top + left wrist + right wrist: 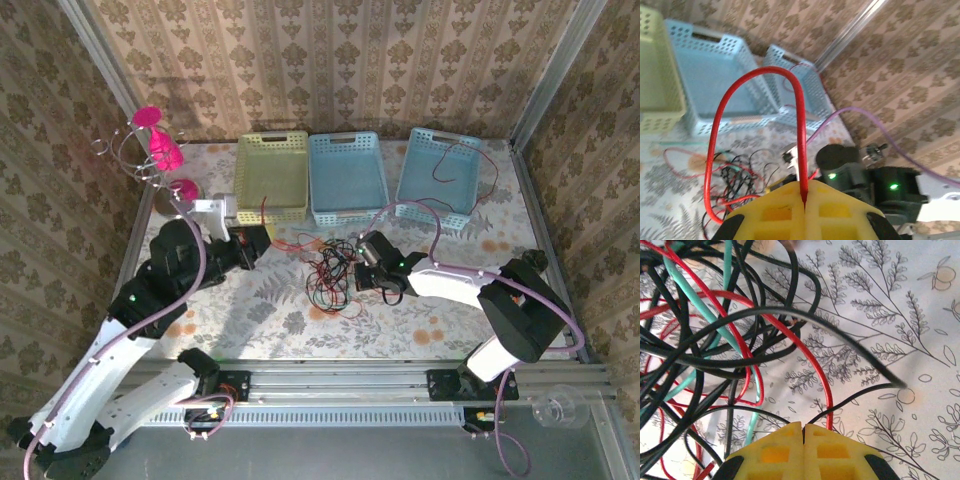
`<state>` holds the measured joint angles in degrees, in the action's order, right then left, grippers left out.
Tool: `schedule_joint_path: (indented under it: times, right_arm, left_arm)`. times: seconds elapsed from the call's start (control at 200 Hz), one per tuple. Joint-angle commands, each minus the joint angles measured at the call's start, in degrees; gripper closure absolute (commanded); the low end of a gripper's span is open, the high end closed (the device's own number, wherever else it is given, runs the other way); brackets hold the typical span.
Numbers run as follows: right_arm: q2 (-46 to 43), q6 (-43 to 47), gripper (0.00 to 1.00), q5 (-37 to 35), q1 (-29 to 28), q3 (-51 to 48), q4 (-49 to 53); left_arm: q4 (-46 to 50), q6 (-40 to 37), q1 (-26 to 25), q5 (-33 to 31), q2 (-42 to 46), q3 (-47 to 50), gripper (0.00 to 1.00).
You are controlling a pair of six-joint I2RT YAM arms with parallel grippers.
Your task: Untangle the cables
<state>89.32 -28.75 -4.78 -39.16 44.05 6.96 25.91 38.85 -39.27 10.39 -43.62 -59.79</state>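
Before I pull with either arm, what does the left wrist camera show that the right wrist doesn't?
Left wrist, not right: the left gripper shut on a raised red cable loop, with three baskets and the right arm beyond. Right wrist, not left: the tangle close up, a teal cable woven among black strands, and the right gripper shut at its edge. Both: red and black cables on the flowered cloth.

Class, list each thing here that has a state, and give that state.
left gripper: jaws shut on a red cable
right gripper: jaws shut
cables: loosely tangled
yellow basket: empty
middle blue basket: empty
right blue basket: holds a red wire
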Motion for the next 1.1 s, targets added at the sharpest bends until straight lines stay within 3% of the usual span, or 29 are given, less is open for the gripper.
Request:
schedule_joint_path:
  times: [0.0,0.505,0.645,0.745,0.815,0.915,1.095]
  right_arm:
    - [-1.24,-0.68,1.0,-2.25,0.57,-0.8,-1.01]
    - [-5.19,1.44,0.99,0.07,2.86,-1.95,-0.38]
    - [-9.1,2.17,0.94,0.53,2.9,-2.56,0.77]
    - [-14.69,3.49,0.86,1.7,2.86,-2.42,2.61]
    - [-19.89,5.48,0.72,3.19,2.65,-1.9,4.17]
    - [-28.3,11.61,0.53,4.25,1.22,0.22,6.97]
    - [-36.29,23.3,0.37,0.98,-5.66,6.9,8.15]
  left_arm:
    - [0.46,-2.92,0.34,4.93,-3.49,-7.37,1.0]
    - [16.67,-13.65,4.32,9.88,-30.51,-59.69,1.0]
    - [16.61,-15.8,5.66,9.3,-34.23,-67.4,1.0]
    - [14.91,-16.09,6.39,9.15,-34.72,-66.64,1.0]
    - [13.36,-15.62,6.43,9.92,-33.83,-62.61,1.0]
    - [8.13,-13.56,6.4,11.72,-30.06,-52.18,1.0]
    - [0.24,-10.37,6.31,12.58,-22.79,-34.92,1.0]
